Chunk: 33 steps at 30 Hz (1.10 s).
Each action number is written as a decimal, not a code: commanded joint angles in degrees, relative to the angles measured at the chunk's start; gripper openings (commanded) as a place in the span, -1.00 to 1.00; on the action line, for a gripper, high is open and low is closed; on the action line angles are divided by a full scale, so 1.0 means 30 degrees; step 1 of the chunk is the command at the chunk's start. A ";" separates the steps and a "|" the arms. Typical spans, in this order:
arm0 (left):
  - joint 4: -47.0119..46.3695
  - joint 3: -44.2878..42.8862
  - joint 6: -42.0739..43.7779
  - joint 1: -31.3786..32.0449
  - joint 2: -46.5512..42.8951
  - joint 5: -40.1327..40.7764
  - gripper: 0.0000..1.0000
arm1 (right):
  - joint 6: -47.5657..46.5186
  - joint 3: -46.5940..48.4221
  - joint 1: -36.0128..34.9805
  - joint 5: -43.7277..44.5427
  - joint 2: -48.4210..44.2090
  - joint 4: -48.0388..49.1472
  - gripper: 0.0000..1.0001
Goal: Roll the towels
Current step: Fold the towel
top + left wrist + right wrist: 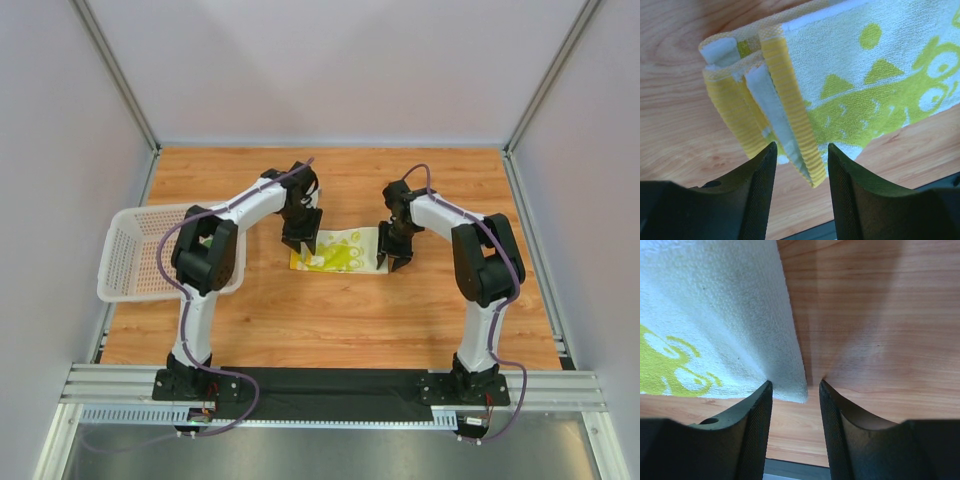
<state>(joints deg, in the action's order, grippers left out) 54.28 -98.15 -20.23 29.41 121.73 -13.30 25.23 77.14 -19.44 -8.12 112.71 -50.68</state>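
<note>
The lime-yellow and white towel (340,250) lies flat at the middle of the surface (350,330), between the two arms; a second towel shows partly behind the left tool. The left tool (801,146) stands at the towel's left end, jaws moderately apart and straddling the yellow hem (790,100), which is doubled over there in several layers; nothing is pinched. The right tool (795,382) stands at the right end, jaws likewise apart and holding nothing, with the towel's near right corner lying just inside the gap. A white mesh basket (115,250) sits at the left edge, well apart from the cloth. Risks noted: if the left jaws close where they stand, they may catch only some of the hem layers, and the fold would open or skew as the roll is driven. The right jaws have only a corner between them; a grip there could slip off or drag the cloth askew, giving a cone instead of a roll.
</note>
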 commanded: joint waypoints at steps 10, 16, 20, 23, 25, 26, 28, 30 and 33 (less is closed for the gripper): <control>-0.0691 -0.0448 0.0591 0.0100 0.0614 -0.1396 -0.21 | -0.0120 0.0212 0.0006 0.0304 0.0926 -0.0070 -0.14; -0.0751 -0.0214 0.0707 0.0070 0.0556 -0.1398 -0.53 | -0.0238 0.0623 0.0036 0.0392 0.1367 -0.0335 -0.15; -0.0808 0.0020 0.0766 0.0041 0.0439 -0.1221 -0.85 | -0.0296 0.0652 0.0035 0.0363 0.1484 -0.0335 -0.15; -0.0750 0.0079 0.0796 -0.0018 0.0176 -0.0842 -0.99 | -0.0355 0.0594 0.0064 0.0363 0.1601 -0.0305 -0.15; -0.0546 0.0079 0.0766 -0.0076 -0.0088 -0.0140 -1.00 | -0.0413 0.0536 0.0035 0.0363 0.1601 -0.0335 -0.15; -0.0487 0.0108 0.0824 -0.0105 -0.0205 0.0153 -1.00 | -0.0384 0.0477 0.0035 0.0392 0.1601 -0.0335 -0.15; -0.0282 0.0167 0.0825 -0.0164 -0.0499 0.1178 -1.00 | -0.0384 0.0389 0.0035 0.0421 0.1543 -0.0276 -0.15; -0.0078 0.0255 0.0854 -0.0222 -0.0732 0.2025 -1.00 | -0.0413 0.0214 0.0036 0.0392 0.1514 -0.0189 -0.15; -0.0076 0.0548 0.0883 -0.0252 -0.0851 0.2469 -1.00 | -0.0413 0.0038 0.0006 0.0275 0.1513 -0.0071 -0.15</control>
<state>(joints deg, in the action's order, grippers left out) 53.06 -97.36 -18.70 29.12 123.11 -10.13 25.02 79.13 -19.40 -8.14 114.34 -52.86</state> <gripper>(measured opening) 0.007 0.428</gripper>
